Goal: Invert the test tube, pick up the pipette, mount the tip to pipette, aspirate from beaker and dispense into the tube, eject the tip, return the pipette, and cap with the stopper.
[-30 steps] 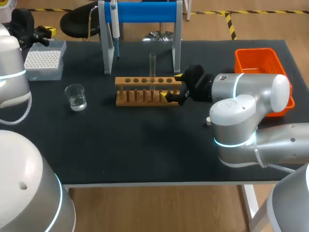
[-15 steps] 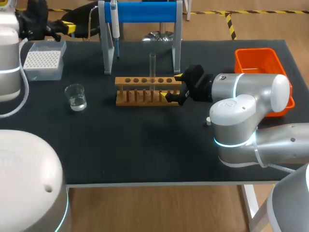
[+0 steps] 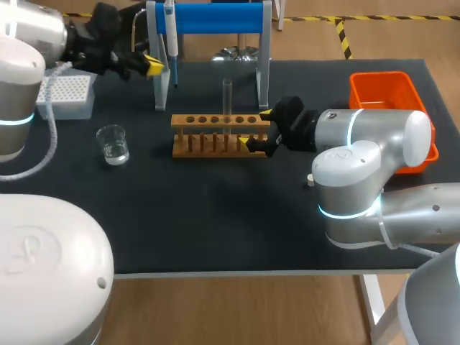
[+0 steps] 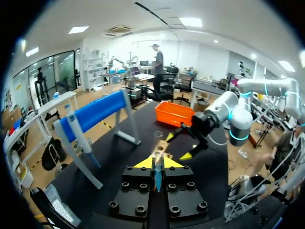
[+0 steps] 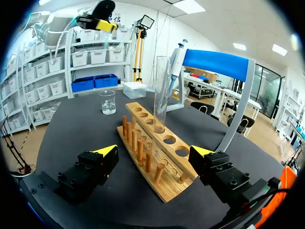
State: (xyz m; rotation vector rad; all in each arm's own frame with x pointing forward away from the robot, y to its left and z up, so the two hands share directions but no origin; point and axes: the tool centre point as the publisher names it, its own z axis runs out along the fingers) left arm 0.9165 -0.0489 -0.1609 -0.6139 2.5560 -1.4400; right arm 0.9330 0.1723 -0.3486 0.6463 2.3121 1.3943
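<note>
Two hazards. Left hand (image 3: 152,67), fingers pressed together, upper left just beside pipette (image 3: 170,36) hanging on blue stand (image 3: 215,18): risk of knocking it loose. Right hand (image 3: 255,128) spread around rack (image 3: 212,136) end, centre: risk of jolting upright test tube (image 3: 227,97).

We see both our arms clad in smooth, rounded silver-grey shells, the left arm (image 3: 32,32) and the right arm (image 3: 374,133) alike, with a thin ring of cyan light at each joint (the broad pale dome closest to the head camera bears one too, beside a small dark hole). A pale hose (image 3: 49,140) runs along the left arm, and a thinner white cable (image 3: 392,241) along the right. Our wrists end in matte black: the left gripper (image 4: 158,164) and the right gripper (image 5: 155,151) have blocky fingers studded with round screw recesses and capped by bright yellow wedge tips.
</note>
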